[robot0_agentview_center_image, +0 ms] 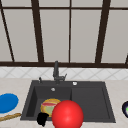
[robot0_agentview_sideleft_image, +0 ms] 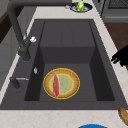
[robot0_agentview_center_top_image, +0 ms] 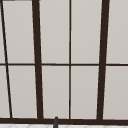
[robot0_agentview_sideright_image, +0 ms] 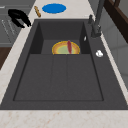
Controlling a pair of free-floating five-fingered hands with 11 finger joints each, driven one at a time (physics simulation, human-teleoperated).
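We saw the left hand (robot0_agentview_center_image: 42, 118) hovering off the front edge of the dark sink (robot0_agentview_center_image: 90, 100), fingers loosely spread and holding nothing. Nearest it, the yellow-rimmed round plate (robot0_agentview_center_image: 50, 106) lay flat in the left basin, a red strip on it. A big red ball (robot0_agentview_center_image: 67, 114) only looked beside the hand in the front view. We judged it an approach, with no contact made.

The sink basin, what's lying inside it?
In the sink, the deeper basin holds a yellow-rimmed plate with a greenish centre and a red strip lying across it. What is under the plate is hidden. In the front view, a red ball covers part of the plate.
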